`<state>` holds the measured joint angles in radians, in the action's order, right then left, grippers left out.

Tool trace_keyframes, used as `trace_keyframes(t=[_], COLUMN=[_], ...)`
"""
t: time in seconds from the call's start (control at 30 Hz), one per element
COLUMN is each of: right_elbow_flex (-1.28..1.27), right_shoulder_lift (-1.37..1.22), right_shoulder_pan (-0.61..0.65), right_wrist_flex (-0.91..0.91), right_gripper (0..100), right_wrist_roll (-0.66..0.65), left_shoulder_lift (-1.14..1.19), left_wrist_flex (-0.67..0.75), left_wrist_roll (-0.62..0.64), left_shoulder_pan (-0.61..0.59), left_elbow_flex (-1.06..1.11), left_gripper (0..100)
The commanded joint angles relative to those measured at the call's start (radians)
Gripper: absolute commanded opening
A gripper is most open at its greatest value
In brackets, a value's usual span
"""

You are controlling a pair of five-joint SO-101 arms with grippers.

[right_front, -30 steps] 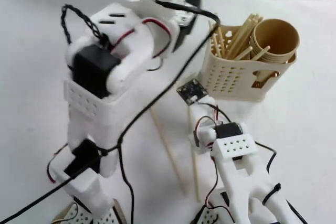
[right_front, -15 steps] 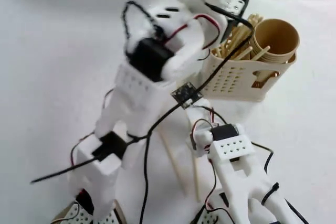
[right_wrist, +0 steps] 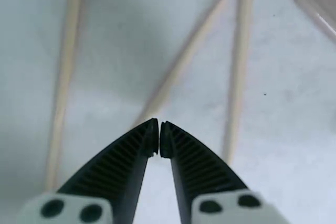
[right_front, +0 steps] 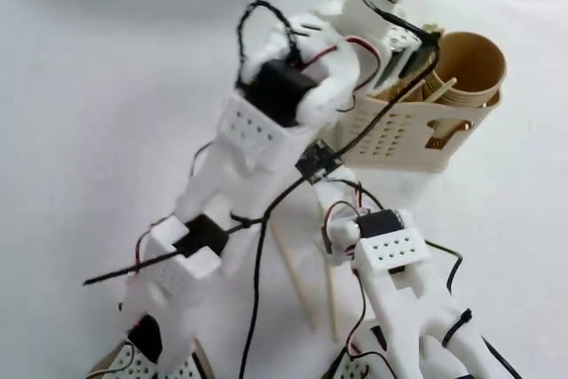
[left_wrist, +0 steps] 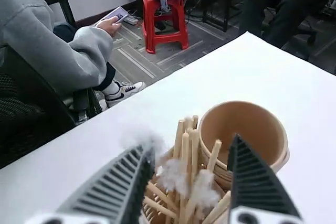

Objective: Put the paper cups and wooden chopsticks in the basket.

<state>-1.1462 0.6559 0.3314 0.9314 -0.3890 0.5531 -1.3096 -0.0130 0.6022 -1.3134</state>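
1. My left end effector (left_wrist: 190, 148) hangs right above the basket (right_front: 390, 135). Its jaws are spread wide with nothing between them. I judge it sits there because this is the drop point for chopsticks.
2. The basket stands on the far right part of the bench (right_front: 89, 86). Inside it, the cups (right_front: 466, 64) are nested in one stack. The bundled chopsticks (left_wrist: 184, 182) lean upright beside the stack, and one tip rests against the outside of the top cup.
3. My right end effector (right_wrist: 159, 135) is low over the bench with its jaws pressed together, gripping nothing. It points down at the loose chopsticks (right_wrist: 239, 66), which lie flat on the bench on the near side of the basket. I judge it waits there for the next pick, and it would need to open first.
4. In the high view I count two loose chopsticks, partly covered by the arms. The right wrist view shows three: one slanted between two roughly parallel ones, none touching.
5. The left wrist view shows the left jaws' spread plainly. From the high view I could not judge it.
6. My reading is that the cups are done and three chopsticks remain.
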Motion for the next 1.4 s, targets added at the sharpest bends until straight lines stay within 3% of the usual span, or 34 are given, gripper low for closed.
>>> trace_keyframes(t=[0.0, 0.3, 0.57, 0.7, 0.93, 1.2, 1.37], right_elbow_flex=[0.009, 0.015, 0.081, 0.112, 0.235, 0.247, 0.253], right_shoulder_lift=[0.027, 0.028, 0.021, 0.019, 0.018, 0.018, -0.001], right_shoulder_pan=[0.010, 0.008, 0.002, 0.002, 0.015, 0.186, 0.185], right_wrist_flex=[-0.010, -0.010, -0.004, 0.016, 0.208, 0.211, 0.185], right_gripper=[1.8, 1.8, 1.8, 2.4, 13.8, 29.0, 31.8], right_wrist_roll=[-0.006, 0.002, 0.087, 0.092, 0.155, 0.299, 0.261], left_shoulder_lift=[-0.067, -0.125, -0.271, -0.452, -0.865, -1.194, -1.307], left_wrist_flex=[-0.080, -0.471, -0.482, -0.482, -0.471, -0.276, -0.130], left_wrist_roll=[-0.046, -0.172, -0.193, -0.218, -0.273, -0.321, -0.358], left_shoulder_pan=[-0.036, -0.203, -0.444, -0.493, -0.496, -0.545, -0.654], left_elbow_flex=[-0.133, -0.359, -0.163, 0.084, 0.687, 1.298, 1.602], left_gripper=[22, 12, 4, 4, 4, 4, 4])
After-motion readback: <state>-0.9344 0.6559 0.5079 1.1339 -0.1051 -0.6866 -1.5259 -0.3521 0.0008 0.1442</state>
